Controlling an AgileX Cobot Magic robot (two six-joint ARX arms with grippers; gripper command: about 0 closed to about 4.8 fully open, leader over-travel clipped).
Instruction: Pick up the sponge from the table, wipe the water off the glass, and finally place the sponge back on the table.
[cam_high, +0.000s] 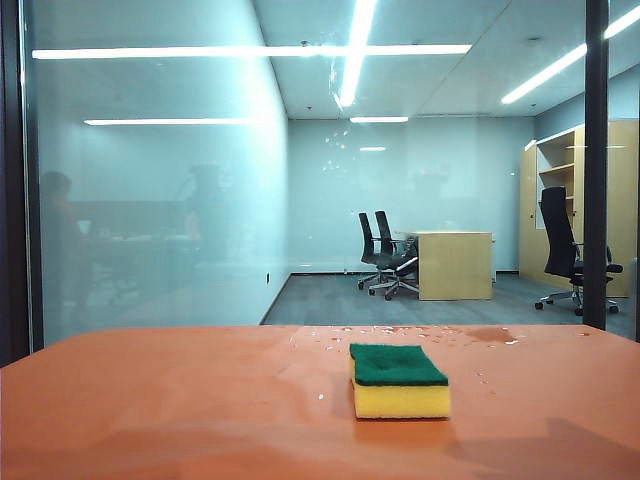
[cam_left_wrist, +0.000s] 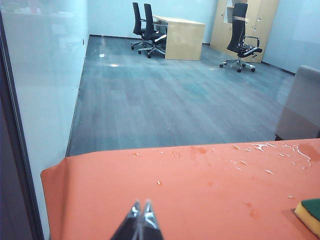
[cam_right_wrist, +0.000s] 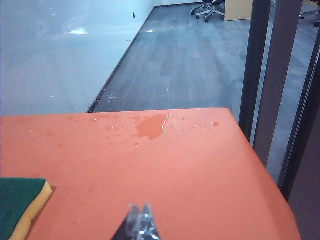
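Sponge (cam_high: 399, 381) flat on the orange table (cam_high: 180, 410), green scouring face up over thick yellow foam, long axis across the exterior view, right of centre, droplets beyond it by the glass (cam_high: 150, 200). Both sets of jaws pressed together and empty: left gripper (cam_left_wrist: 141, 210) well above bare table well apart from it, right gripper (cam_right_wrist: 140, 215) seemingly nearer, so likely the better arm for the pick

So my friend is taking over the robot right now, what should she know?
Left hand: shut, empty, well above the table, left of the sponge.
Right hand: shut, empty, over the table to the sponge's right.
Sponge: flat on the table, green side up, untouched.
Glass: water drops up high on it; some spilled drops on the table's far edge too.
Done: nothing.
Left: grab sponge, wipe glass, put sponge back.
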